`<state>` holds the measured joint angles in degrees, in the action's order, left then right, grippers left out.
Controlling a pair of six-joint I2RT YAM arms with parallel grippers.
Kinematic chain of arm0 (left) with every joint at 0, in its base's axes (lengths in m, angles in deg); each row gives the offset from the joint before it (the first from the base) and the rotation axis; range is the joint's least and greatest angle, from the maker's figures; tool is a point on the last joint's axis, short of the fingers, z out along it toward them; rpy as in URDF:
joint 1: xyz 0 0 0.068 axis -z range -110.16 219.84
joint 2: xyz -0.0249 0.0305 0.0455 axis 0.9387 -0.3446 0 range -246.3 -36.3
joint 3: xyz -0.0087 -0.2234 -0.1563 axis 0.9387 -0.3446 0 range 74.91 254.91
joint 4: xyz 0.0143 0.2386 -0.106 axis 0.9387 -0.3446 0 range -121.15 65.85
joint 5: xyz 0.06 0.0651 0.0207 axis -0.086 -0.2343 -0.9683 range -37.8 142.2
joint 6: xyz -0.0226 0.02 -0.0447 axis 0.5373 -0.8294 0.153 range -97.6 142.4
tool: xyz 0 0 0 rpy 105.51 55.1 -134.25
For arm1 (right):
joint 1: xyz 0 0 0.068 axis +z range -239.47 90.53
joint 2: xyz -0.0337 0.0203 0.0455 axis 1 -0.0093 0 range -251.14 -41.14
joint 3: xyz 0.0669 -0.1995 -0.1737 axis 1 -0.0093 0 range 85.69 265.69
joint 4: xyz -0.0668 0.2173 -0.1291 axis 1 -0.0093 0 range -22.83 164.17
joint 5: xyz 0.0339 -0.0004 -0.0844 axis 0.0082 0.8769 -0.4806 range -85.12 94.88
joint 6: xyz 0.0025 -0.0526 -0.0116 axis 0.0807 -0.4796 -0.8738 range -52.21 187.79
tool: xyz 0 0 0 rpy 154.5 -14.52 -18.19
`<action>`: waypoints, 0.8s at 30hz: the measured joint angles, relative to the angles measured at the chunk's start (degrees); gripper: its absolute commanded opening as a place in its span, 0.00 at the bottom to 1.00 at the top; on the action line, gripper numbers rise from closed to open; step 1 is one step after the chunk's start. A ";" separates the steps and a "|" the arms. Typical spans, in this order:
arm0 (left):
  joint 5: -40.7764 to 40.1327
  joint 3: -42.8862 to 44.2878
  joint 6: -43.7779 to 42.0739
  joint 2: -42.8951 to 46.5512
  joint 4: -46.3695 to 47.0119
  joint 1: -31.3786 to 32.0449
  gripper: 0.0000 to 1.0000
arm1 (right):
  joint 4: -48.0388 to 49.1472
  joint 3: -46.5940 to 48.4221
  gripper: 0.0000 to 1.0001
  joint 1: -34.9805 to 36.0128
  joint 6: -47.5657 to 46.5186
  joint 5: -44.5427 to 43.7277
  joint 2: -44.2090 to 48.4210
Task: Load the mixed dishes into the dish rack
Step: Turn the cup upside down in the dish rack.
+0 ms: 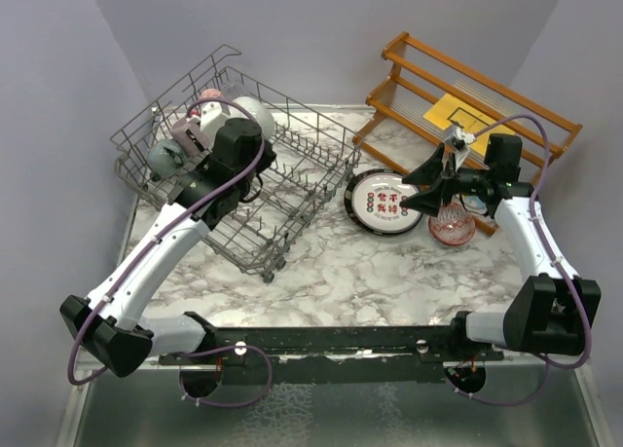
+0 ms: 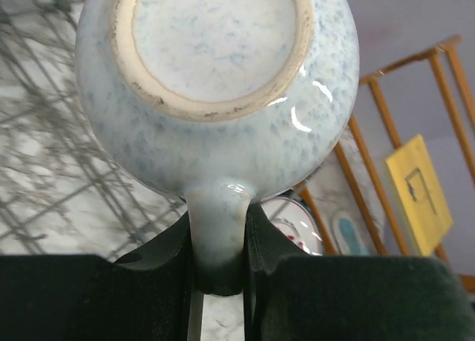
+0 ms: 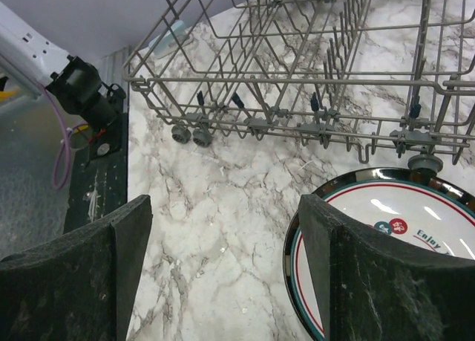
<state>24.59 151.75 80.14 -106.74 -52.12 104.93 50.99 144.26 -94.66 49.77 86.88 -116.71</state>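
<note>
Dish rack (image 1: 313, 172) is sitting far left, carrying a grey-teal mug (image 1: 165, 159) and a mauve mug (image 1: 185, 129) at its left end. Left gripper (image 2: 220, 244) is clenching the handle of a pale speckled mug (image 2: 223, 96) above it. Right gripper (image 3: 223, 215) is hovering released over the edge of the black-rimmed plate (image 3: 401, 215).

My left arm (image 1: 161, 247) stretches forward, and the left gripper (image 2: 219, 233) is clamped on the handle of a pale speckled mug (image 2: 223, 125). My right arm (image 1: 531, 238) rises and bends inward, the right gripper (image 3: 223, 270) pointing sideways with its jaws spread wide and nothing between them.
</note>
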 measured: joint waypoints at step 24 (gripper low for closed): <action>-8.94 3.10 -13.68 -6.95 -20.70 -19.78 0.00 | -0.50 -1.75 0.79 0.00 -4.81 0.13 2.51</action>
<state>15.65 154.85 66.45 -113.69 -72.81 85.15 50.49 142.51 -94.66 44.96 87.01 -114.19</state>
